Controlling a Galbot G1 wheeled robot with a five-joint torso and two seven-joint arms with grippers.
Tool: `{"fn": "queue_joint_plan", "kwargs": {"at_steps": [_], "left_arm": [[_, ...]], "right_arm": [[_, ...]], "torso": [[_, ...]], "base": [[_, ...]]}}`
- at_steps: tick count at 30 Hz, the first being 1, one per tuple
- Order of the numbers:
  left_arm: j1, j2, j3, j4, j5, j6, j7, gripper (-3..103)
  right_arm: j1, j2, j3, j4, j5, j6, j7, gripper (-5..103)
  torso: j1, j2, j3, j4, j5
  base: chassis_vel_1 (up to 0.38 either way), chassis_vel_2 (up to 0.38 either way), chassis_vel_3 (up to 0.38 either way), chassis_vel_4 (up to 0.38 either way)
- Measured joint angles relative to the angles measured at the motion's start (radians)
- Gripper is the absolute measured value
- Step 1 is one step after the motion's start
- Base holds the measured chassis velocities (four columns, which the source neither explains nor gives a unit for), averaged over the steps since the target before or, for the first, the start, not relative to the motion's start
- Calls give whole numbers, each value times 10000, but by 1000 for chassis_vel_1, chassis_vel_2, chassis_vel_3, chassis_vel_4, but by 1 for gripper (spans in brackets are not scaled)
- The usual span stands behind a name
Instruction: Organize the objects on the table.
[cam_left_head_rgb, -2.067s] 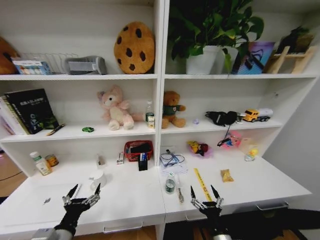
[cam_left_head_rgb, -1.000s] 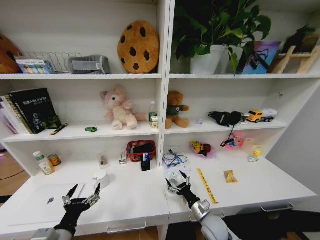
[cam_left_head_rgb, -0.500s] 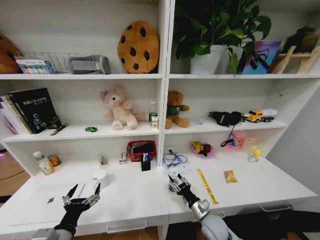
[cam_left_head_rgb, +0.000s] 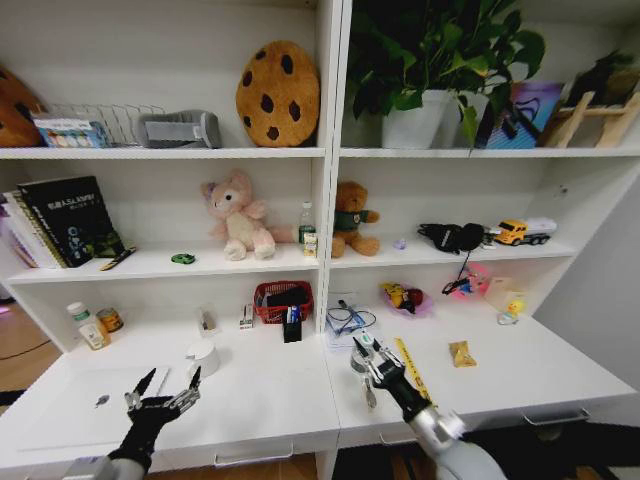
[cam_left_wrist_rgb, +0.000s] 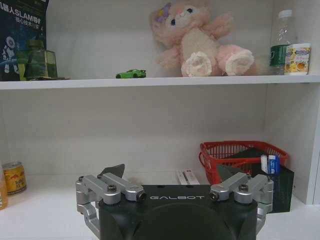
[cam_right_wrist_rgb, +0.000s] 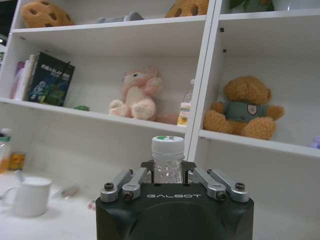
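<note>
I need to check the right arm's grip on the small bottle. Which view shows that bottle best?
The right wrist view: the small bottle stands upright, white-capped, clamped in the right gripper. The head view shows its cap between the fingertips and part of its clear body beside the gripper over the table. The left wrist view looks toward the red basket.

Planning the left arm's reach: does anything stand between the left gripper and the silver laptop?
Nothing visible does. The open left gripper hovers at the laptop's right edge; the white mug stands farther back on the table, out of the way.
</note>
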Motion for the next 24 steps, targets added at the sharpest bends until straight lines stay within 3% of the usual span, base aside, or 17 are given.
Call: {"fn": "queue_joint_plan", "kwargs": {"at_steps": [2, 3, 4, 5, 8, 10, 13, 15, 24], "left_arm": [[0, 0, 1, 0, 0, 0, 3, 100], [0, 0, 1, 0, 0, 0, 3, 100], [0, 1, 0, 0, 0, 0, 2, 100], [0, 1, 0, 0, 0, 0, 2, 100], [0, 0, 1, 0, 0, 0, 2, 100], [0, 0, 1, 0, 0, 0, 3, 100], [0, 0, 1, 0, 0, 0, 3, 100], [0, 0, 1, 1, 0, 0, 3, 100], [0, 0, 1, 0, 0, 0, 1, 100]], "right_arm": [[-1970, 1068, 723, -61, -567, 1411, -653, 27], [-1970, 1068, 723, -61, -567, 1411, -653, 27], [-2915, 1629, 993, -436, -874, 2255, -918, 27], [-2915, 1629, 993, -436, -874, 2255, -918, 27], [-3547, 2148, 1131, -2012, -1090, 3457, -1073, 27], [-3475, 2164, 1124, -2376, -1124, 3521, -1076, 27], [-2299, 2152, 917, -4632, -1135, 3602, -1142, 27], [-2046, 2149, 887, -4936, -1129, 3602, -1170, 27], [1930, 2189, 127, -9759, -1334, 3498, -1162, 27]], "torso": [[-2, 3, -2, -4, -5], [-2, 3, -2, -4, -5], [-3, 3, -2, -5, -3], [-3, 3, -2, -5, -3], [-3, 2, -1, 0, -1], [-2, 1, 0, 1, 0], [-1, -1, 1, -1, 5], [-1, -1, 0, 0, 5], [2, -3, 3, 2, 4]], "base": [[0, 0, 0, 0], [0, 0, 0, 0], [0, 0, 0, 0], [0, 0, 0, 0], [0, 0, 0, 0], [0, 0, 0, 0], [0, 0, 0, 0], [0, 0, 0, 0], [0, 0, 0, 0]]}}
